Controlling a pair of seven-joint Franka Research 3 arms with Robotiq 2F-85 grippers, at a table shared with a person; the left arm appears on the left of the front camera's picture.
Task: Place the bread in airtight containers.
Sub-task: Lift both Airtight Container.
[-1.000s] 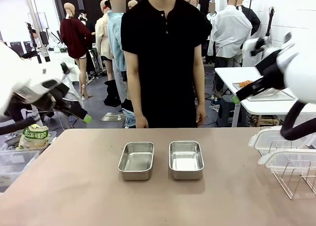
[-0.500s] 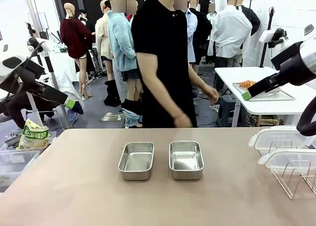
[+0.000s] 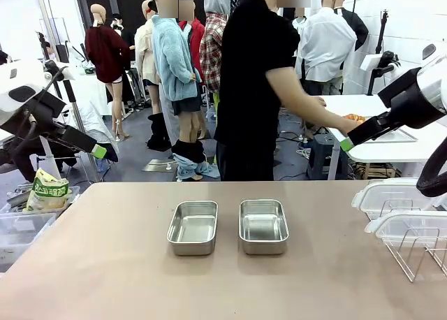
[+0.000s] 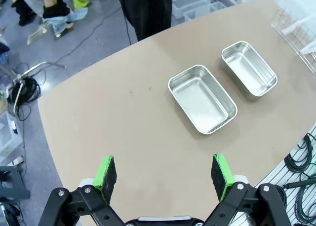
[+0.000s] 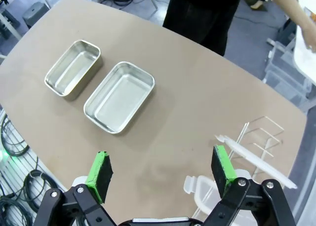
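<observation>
Two empty airtight containers, steel tubs, sit side by side mid-table: one on the left [image 3: 192,227] [image 4: 202,98] [image 5: 73,68] and one on the right [image 3: 263,226] [image 4: 248,69] [image 5: 119,96]. My left gripper [image 3: 99,151] [image 4: 163,171] hangs open, high above the table's left edge. High at the right, my right gripper [image 3: 347,144] [image 5: 160,171] is also open, with nothing between its pads. The person [image 3: 255,89] has turned away and reaches to a white table behind. A small orange-brown piece [image 3: 355,117] lies by that hand; I cannot tell whether it is the bread.
Clear white-rimmed lids [image 3: 391,194] [image 5: 256,159] rest on a wire rack [image 3: 419,253] [image 5: 259,132] at the table's right edge. Plastic bins [image 3: 21,233] and a bag [image 3: 49,192] stand off the left edge. The white table [image 3: 398,149] is behind on the right.
The person has turned from facing me to the right and stretched an arm to the white table behind. Both arms have drawn back slightly outward; their jaws stay open.
</observation>
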